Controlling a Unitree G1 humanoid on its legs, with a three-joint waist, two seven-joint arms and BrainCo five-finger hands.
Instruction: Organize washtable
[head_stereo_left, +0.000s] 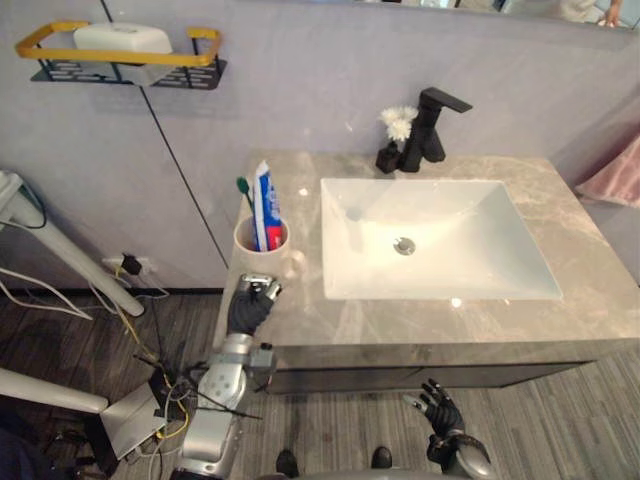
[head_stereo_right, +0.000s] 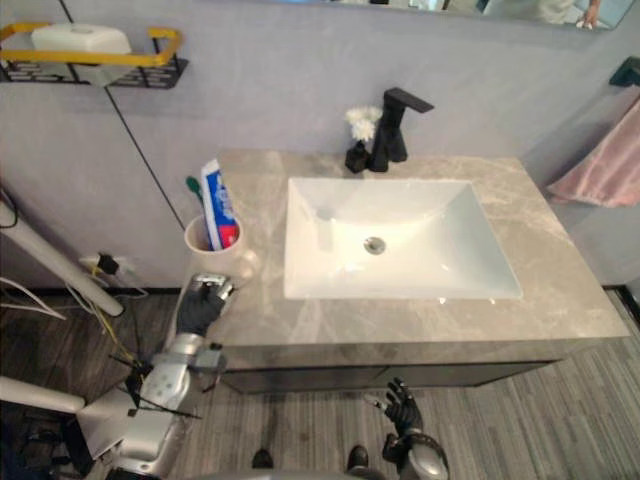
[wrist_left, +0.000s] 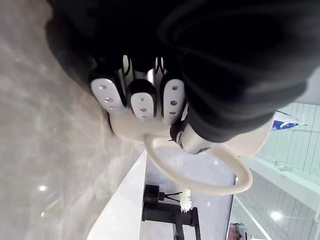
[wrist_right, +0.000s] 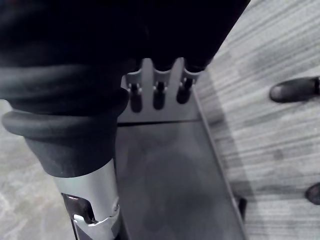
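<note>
No legible text; print on the toothpaste tube (head_stereo_left: 265, 208) too small to read

cup (head_stereo_left: 262, 250) 1 | toothpaste tube (head_stereo_left: 265, 205) 1 | toothbrush (head_stereo_left: 243, 187) 1 | basin (head_stereo_left: 485, 235) 1 | tap (head_stereo_left: 430, 128) 1 | flower vase (head_stereo_left: 388, 157) 1 | wall shelf (head_stereo_left: 60, 40) 1

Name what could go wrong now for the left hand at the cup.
The cup stands close to the left edge of the counter; a sideways pull by the left hand could drop it to the floor. The toothpaste and toothbrush stand tall and loose in it; a tilt could spill them. The fingers curl on the smooth wall beside the handle, so the hold may slip.
</note>
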